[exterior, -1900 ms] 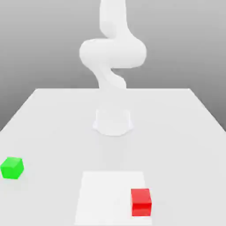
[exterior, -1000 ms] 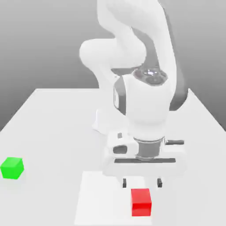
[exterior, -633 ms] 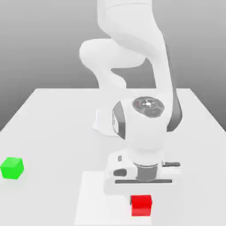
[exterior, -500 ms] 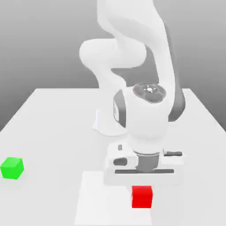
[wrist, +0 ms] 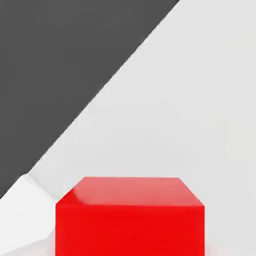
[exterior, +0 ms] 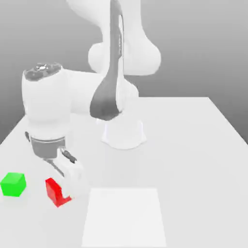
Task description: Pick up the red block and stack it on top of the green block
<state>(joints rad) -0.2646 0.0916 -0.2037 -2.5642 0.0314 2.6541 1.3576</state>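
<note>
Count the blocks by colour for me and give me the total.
Red block: 1
Green block: 1
Total: 2

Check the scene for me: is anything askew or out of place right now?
The red block sits level in the gripper, only turned along with the hand, just to the exterior view's right of the green block. The green block rests square on the table.
</note>
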